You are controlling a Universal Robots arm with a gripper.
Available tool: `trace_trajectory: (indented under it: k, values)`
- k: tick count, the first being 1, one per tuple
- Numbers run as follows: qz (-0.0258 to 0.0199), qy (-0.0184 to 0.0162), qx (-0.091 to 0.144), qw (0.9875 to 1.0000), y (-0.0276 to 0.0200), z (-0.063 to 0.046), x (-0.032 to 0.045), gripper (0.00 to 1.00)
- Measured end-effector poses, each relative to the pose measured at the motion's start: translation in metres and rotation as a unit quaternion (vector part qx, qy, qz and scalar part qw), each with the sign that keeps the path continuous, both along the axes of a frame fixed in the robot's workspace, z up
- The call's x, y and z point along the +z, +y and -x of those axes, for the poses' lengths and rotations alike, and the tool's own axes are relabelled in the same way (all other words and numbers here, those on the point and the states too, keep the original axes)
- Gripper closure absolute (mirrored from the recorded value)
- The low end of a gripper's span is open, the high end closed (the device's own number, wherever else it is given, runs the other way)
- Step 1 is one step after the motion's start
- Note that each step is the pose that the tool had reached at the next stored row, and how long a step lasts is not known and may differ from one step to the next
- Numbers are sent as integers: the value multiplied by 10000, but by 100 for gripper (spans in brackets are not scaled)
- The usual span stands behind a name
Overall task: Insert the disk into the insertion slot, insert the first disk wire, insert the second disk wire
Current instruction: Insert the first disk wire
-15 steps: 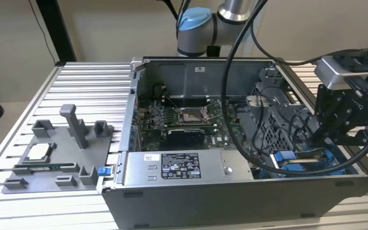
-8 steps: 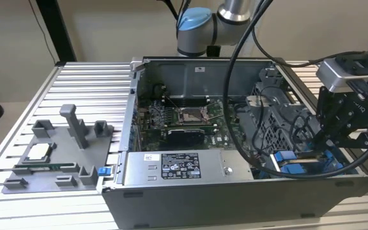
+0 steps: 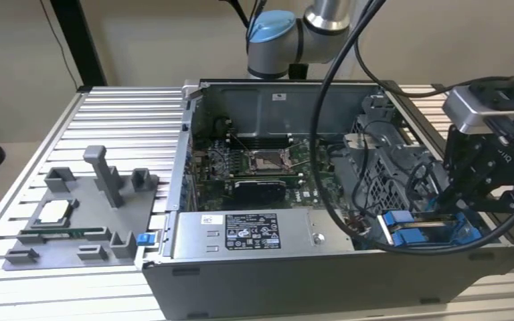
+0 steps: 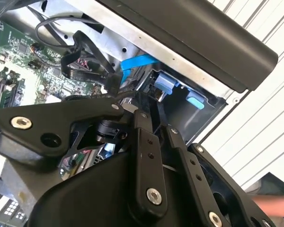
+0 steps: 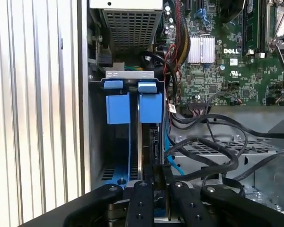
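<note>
Claw: the claw (image 5: 156,173) hangs over the computer case (image 3: 310,277), at its near corner on the exterior view's right. The jaws are drawn almost together. I cannot tell whether they pinch anything or only bear on it.
Disk: the disk (image 5: 150,108) stands on edge in the insertion slot (image 5: 128,74), directly in line with the claw tips. Its blue frame shows at the far end. A second blue carrier (image 5: 118,109) sits just beside it.
Step in hand: seating the disk, by my reading, and it looks most of the way home.
Wires: black wires (image 5: 217,158) and a blue cable (image 5: 173,163) loop just beside the slot, on the motherboard (image 5: 227,56) side. I cannot tell if any is plugged in.
Doing it well: I'd press straight along the slot, keep the disk square to its neighbour, use light steady force and ease off once the frame meets its stop.
Risk: a tilted frame would likely jam, and the claw links could snag the nearby loops.
</note>
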State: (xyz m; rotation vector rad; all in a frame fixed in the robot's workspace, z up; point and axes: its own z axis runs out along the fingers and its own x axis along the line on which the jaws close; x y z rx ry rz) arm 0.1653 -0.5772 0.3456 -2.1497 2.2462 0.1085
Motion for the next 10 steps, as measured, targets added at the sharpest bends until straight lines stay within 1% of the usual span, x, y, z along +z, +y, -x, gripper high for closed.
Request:
trace_trajectory:
  k: [10]
  values:
    - [1, 0, -153, 9999, 4, 12, -40, 100]
